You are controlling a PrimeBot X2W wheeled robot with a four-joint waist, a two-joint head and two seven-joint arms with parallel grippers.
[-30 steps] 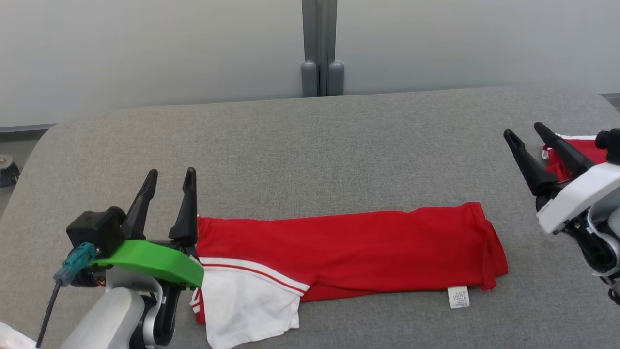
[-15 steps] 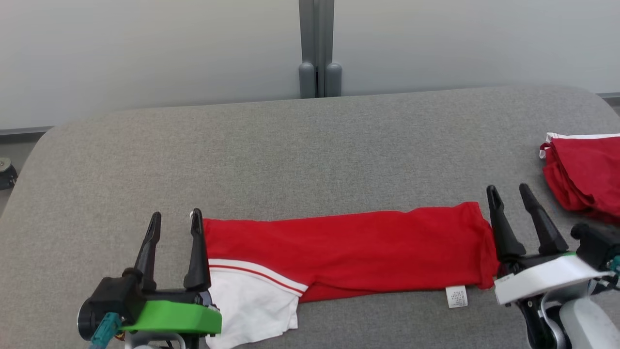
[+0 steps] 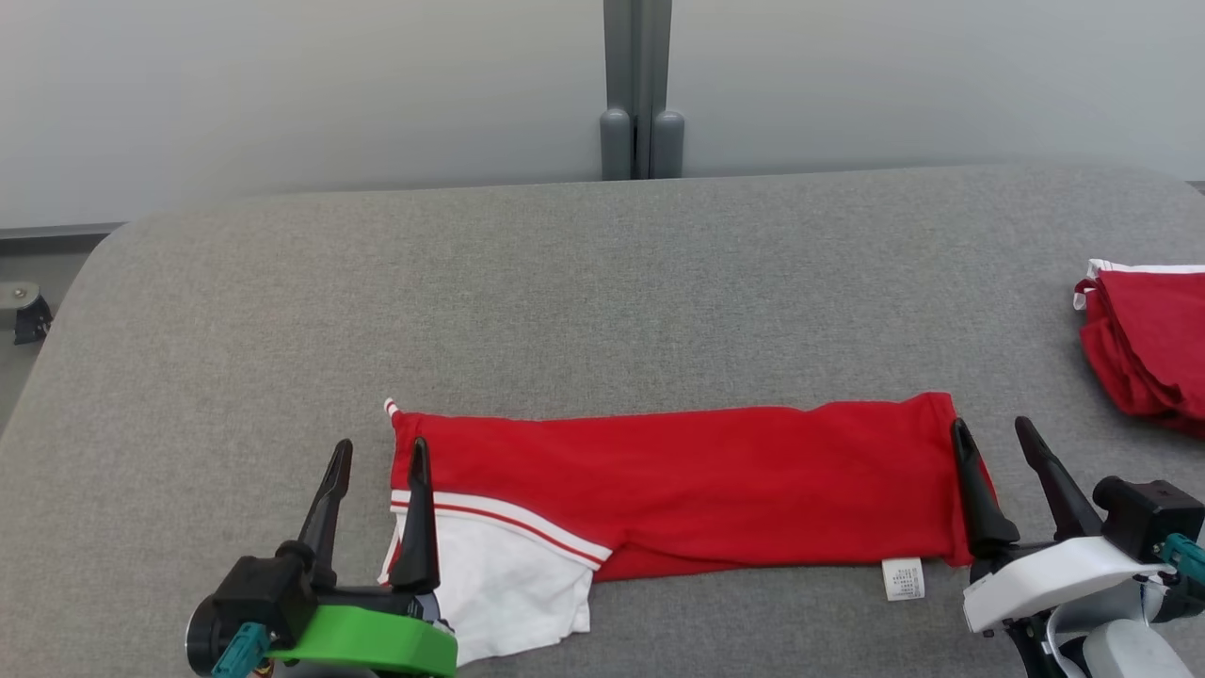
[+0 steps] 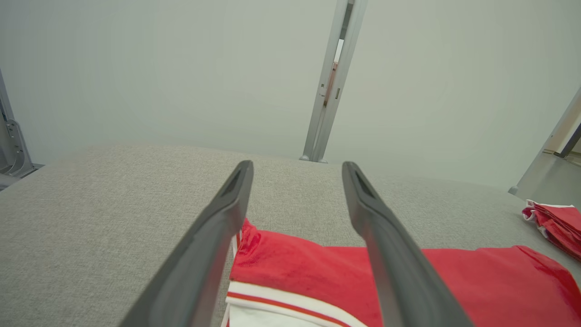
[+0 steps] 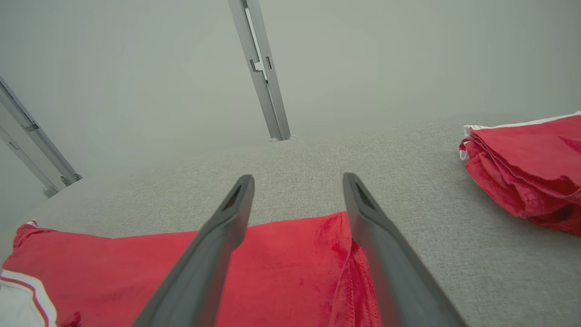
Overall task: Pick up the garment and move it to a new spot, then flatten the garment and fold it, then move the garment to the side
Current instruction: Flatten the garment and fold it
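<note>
Folding is judged half done: the garment [image 3: 715, 480] is laid in a strip, flanked by wide-open, empty left pincer [image 3: 380, 446] and right pincer [image 3: 990, 425].

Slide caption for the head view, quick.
Open left pincer and right pincer at either end of a red-and-white garment folded on the grey table.
</note>
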